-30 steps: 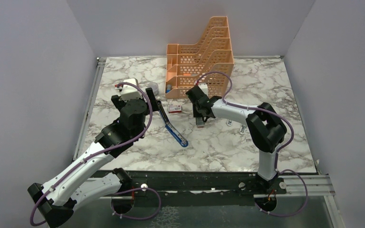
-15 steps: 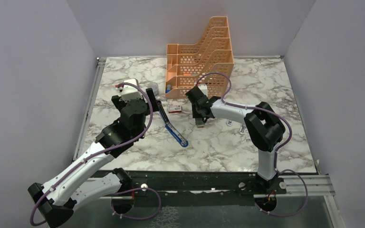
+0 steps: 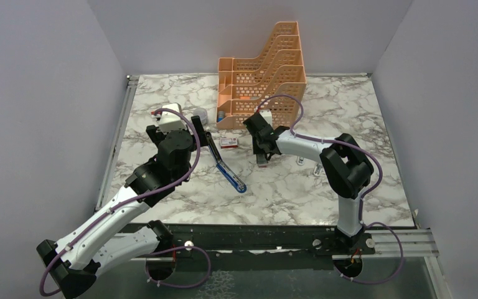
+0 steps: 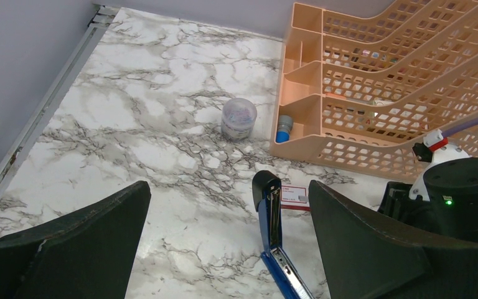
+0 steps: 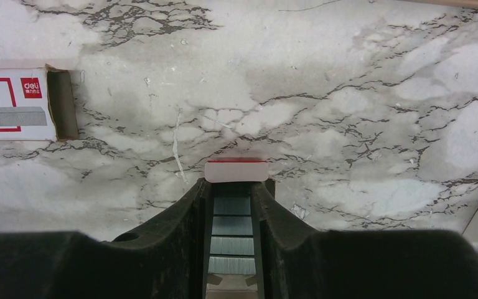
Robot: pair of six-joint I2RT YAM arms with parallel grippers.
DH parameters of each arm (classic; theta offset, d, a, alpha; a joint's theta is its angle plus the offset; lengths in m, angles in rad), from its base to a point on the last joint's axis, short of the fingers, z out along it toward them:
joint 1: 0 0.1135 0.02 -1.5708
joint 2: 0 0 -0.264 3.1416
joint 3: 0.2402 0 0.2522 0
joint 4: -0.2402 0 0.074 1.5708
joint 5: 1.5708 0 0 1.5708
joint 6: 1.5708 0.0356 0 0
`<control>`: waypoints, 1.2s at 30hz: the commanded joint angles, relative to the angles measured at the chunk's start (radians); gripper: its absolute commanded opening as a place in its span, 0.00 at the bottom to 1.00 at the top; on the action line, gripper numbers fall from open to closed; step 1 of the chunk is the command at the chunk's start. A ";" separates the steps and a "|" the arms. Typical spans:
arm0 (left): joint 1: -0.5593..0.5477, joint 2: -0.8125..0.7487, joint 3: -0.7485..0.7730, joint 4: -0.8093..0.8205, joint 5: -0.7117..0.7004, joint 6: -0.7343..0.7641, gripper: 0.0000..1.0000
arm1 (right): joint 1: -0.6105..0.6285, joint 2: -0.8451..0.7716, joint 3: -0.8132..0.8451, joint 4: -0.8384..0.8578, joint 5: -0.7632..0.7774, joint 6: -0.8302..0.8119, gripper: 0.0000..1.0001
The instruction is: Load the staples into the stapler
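The blue stapler [image 3: 229,174] lies opened flat on the marble table, its metal channel facing up. In the left wrist view the stapler [image 4: 272,227] lies between my left gripper's [image 4: 228,190] wide-open fingers, nearer the right one, with nothing held. The red-and-white staple box [image 3: 228,142] lies beside the stapler's far end [image 4: 295,196]. My right gripper [image 3: 261,160] is shut on the dark tray of staple strips [image 5: 232,225], low over the table, right of the box [image 5: 14,104]. A small whitish oblong piece [image 5: 236,170] sits at its fingertips.
An orange mesh desk organiser [image 3: 264,68] stands at the back, also in the left wrist view [image 4: 404,93]. A small clear round pot [image 4: 239,118] stands left of it. Small metal bits [image 3: 308,163] lie right of my right gripper.
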State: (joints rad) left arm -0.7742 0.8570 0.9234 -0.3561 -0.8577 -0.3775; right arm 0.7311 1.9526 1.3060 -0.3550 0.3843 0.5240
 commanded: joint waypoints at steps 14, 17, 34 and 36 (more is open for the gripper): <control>0.000 -0.002 -0.007 0.022 -0.012 0.006 0.98 | -0.010 0.038 0.025 0.004 -0.030 0.017 0.33; 0.000 -0.001 -0.005 0.022 -0.012 0.008 0.98 | -0.010 0.032 0.024 0.004 -0.028 0.021 0.29; 0.000 -0.003 -0.003 0.022 -0.012 0.009 0.98 | -0.010 -0.117 -0.019 -0.012 -0.130 0.011 0.27; 0.000 -0.005 -0.003 0.022 -0.011 0.009 0.98 | -0.010 -0.140 -0.040 -0.019 -0.132 0.016 0.27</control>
State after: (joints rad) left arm -0.7742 0.8570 0.9234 -0.3557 -0.8577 -0.3771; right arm 0.7246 1.8824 1.3014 -0.3538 0.2913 0.5266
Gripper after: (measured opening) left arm 0.977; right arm 0.268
